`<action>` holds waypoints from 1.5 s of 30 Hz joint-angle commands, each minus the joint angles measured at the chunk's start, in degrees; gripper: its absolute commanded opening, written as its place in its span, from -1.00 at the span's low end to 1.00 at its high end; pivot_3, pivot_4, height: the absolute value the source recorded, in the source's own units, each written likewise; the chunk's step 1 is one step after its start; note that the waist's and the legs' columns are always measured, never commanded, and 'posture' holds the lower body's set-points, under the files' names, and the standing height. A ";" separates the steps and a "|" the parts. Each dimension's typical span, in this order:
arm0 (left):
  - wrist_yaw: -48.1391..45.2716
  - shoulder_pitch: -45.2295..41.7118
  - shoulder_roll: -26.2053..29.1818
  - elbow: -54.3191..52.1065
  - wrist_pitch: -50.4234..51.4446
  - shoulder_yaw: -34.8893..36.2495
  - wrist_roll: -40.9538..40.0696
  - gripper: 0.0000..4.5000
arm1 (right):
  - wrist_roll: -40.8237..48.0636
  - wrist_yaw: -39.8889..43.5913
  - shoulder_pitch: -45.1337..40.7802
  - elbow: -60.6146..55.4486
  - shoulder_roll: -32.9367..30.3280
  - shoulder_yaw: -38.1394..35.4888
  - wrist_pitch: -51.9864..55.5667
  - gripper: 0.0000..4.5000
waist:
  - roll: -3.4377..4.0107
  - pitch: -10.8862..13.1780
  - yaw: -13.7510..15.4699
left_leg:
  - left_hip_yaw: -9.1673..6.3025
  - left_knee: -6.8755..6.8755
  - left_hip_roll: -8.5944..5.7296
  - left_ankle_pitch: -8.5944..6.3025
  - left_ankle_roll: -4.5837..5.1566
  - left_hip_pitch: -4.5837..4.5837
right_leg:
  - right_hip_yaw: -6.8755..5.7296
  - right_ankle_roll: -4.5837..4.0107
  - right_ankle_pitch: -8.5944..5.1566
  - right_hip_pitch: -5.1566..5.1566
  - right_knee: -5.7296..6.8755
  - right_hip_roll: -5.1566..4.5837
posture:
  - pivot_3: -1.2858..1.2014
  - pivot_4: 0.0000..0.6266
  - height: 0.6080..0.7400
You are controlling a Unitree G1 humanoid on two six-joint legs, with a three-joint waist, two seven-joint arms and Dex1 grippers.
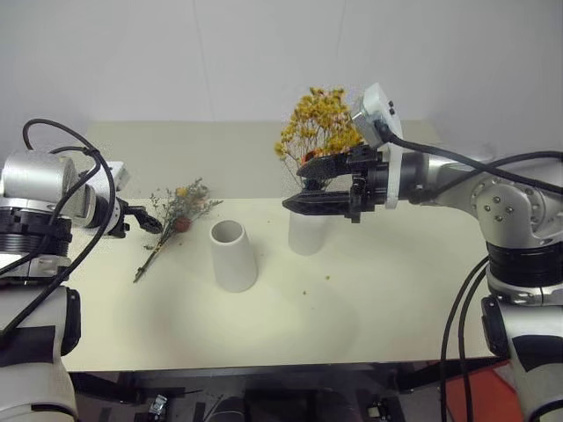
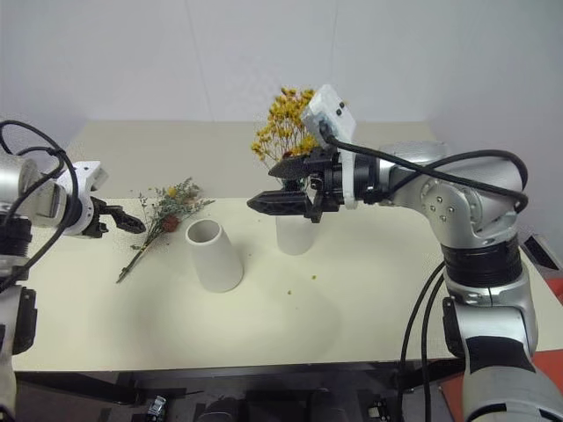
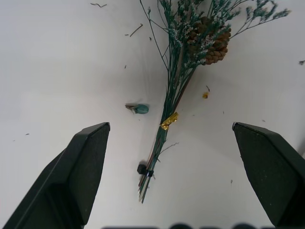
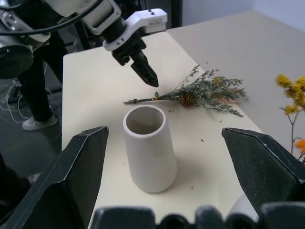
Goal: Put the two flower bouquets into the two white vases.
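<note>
The yellow bouquet [image 1: 318, 123] stands upright in the white vase [image 1: 304, 236] at the table's middle. My right gripper [image 1: 305, 185] hovers open in front of its stems, just above the vase's mouth, with nothing in it. The tapered white vase [image 1: 233, 255] stands empty to the left of that. The grey-green bouquet [image 1: 179, 214] with a brown pinecone [image 3: 209, 40] lies flat on the table further left. My left gripper [image 1: 151, 221] hangs open over its stem end [image 3: 155, 157], fingers [image 3: 86, 157] wide apart on either side, not touching it.
The cream table [image 1: 396, 299] has bare room at the front and right. Small flower crumbs and a blue-green scrap [image 3: 141, 109] lie near the stems. A person's leg and shoe [image 4: 33, 123] stand beside the table's left end.
</note>
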 commanded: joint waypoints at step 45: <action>-16.53 -0.16 1.03 -13.99 -38.46 12.27 -1.15 -0.98 | -3.01 0.98 3.26 -3.25 -0.04 -2.52 -1.71 1.00 | -0.06 -0.01 -0.29 | 0.04 0.03 -0.11 0.01 -0.02 -0.78 | 0.06 -0.26 0.21 -0.88 0.66 -0.15 | 0.03 -0.52 1.00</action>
